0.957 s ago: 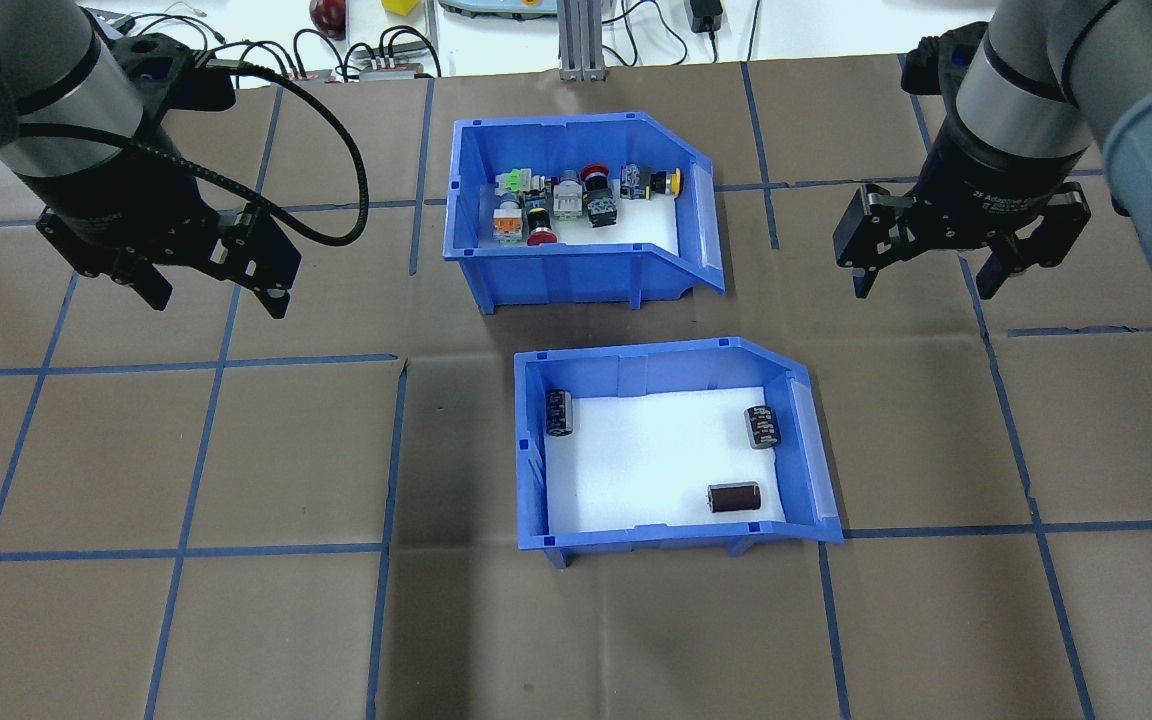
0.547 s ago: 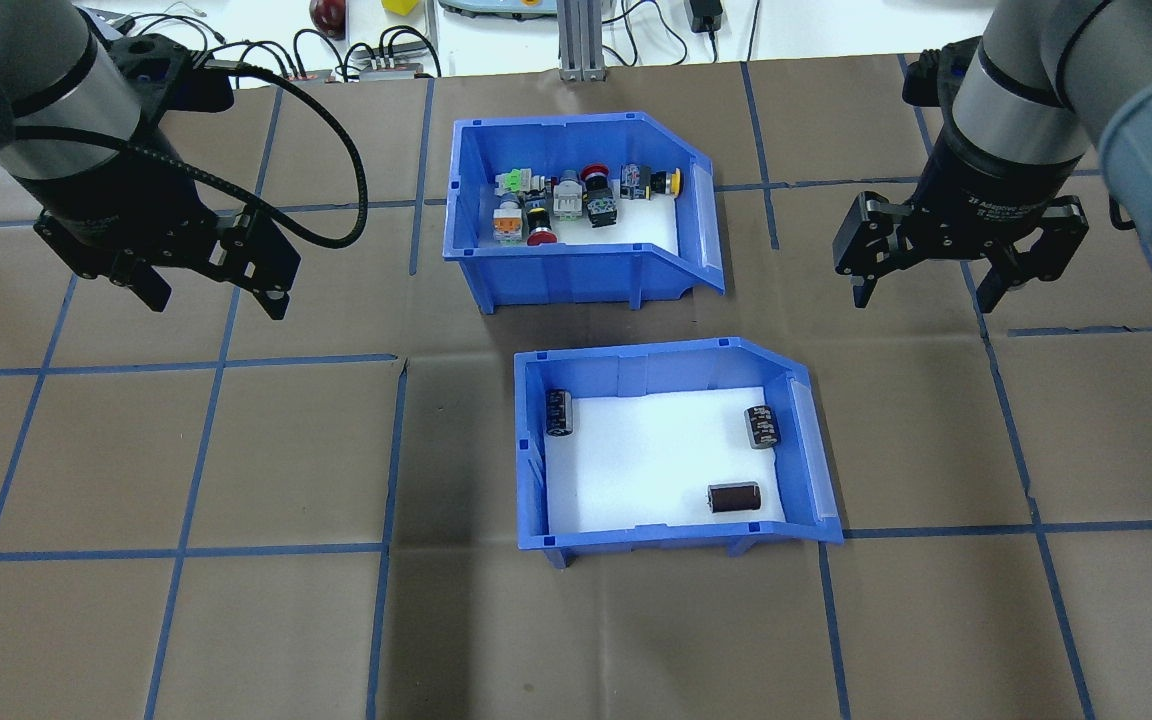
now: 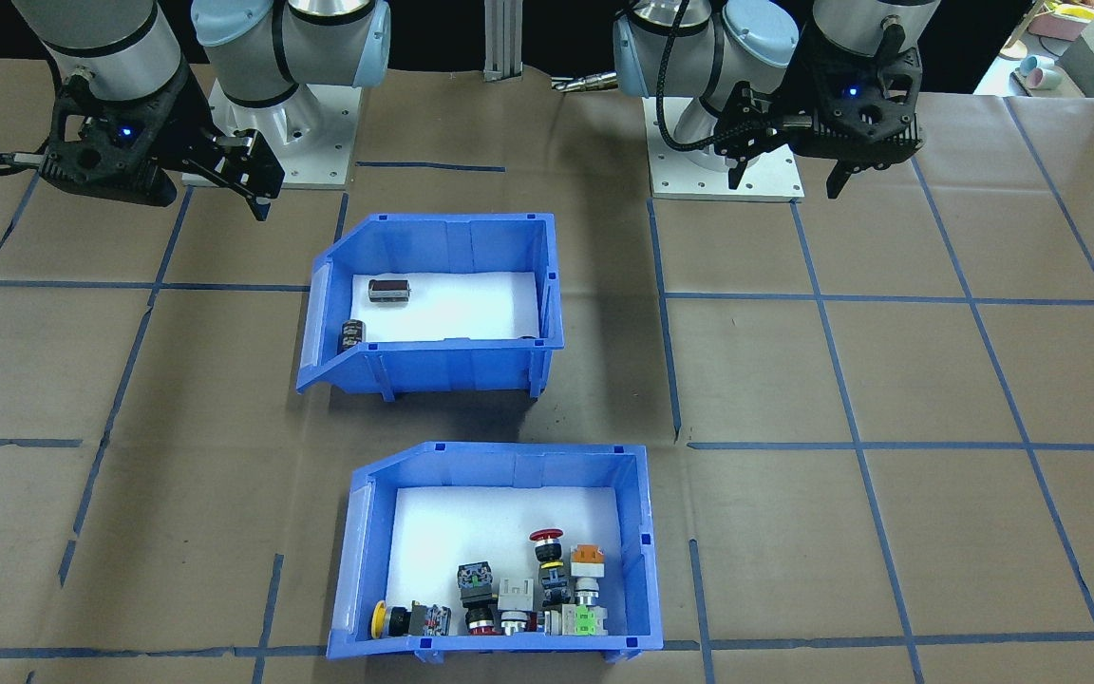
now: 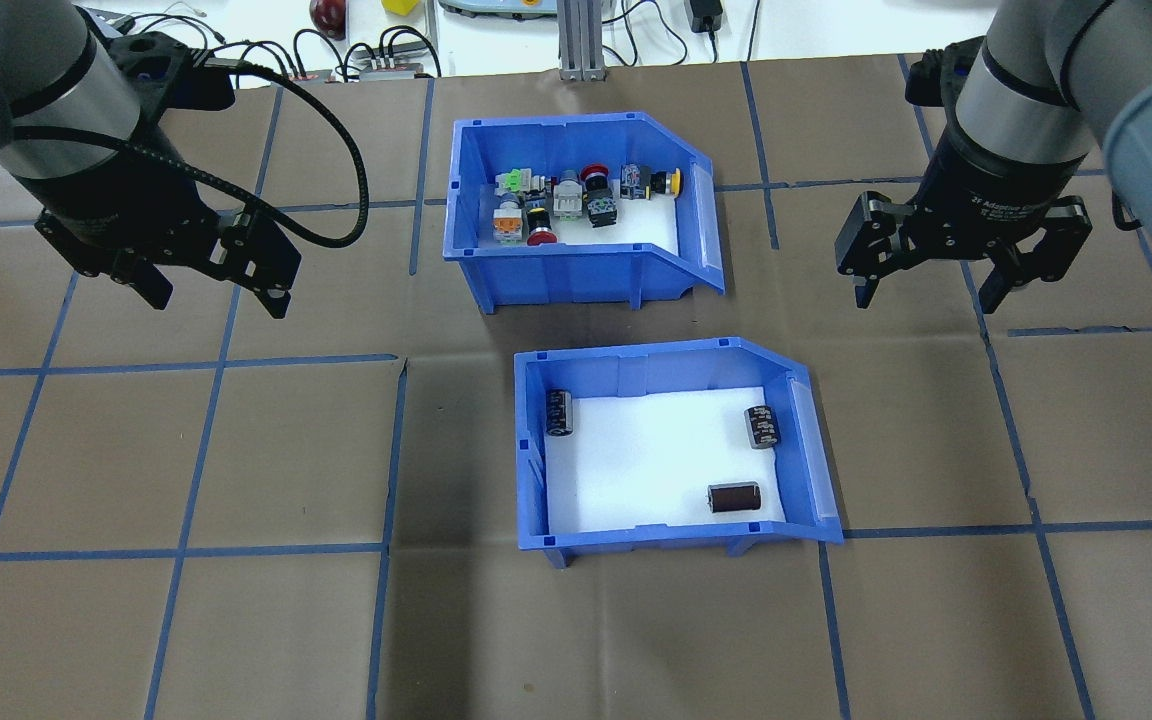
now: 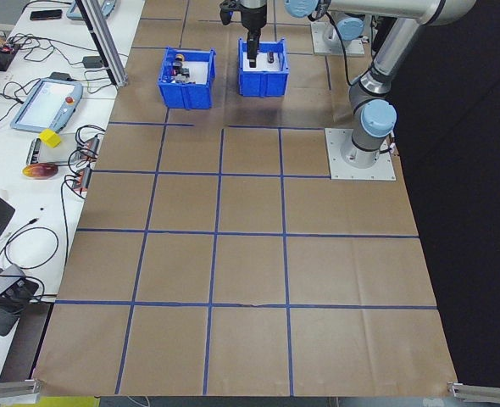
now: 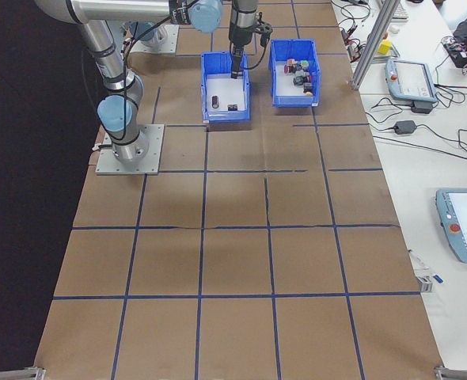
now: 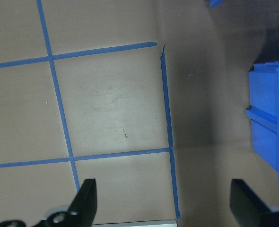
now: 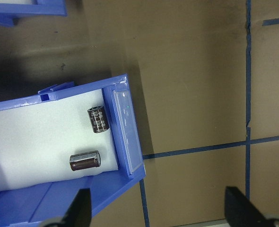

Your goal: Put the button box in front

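Overhead shows both our claws, left claw [image 4: 208,283] and right claw [image 4: 928,282], wide and empty, and the capacitor bin [image 4: 671,450] sits just below-left of the right claw, nearer than the button box [image 4: 576,205] up-left, so we could easily grab the wrong twin.

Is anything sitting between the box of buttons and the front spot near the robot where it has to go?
Yes. The capacitor bin sits directly nearer the robot than the button box, filling that front spot. Both grippers hang open off to the sides.

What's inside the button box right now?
The button box holds a cluster of push-button switches in red, yellow, orange and green on its white foam floor. Its near wall hides part of the floor overhead.
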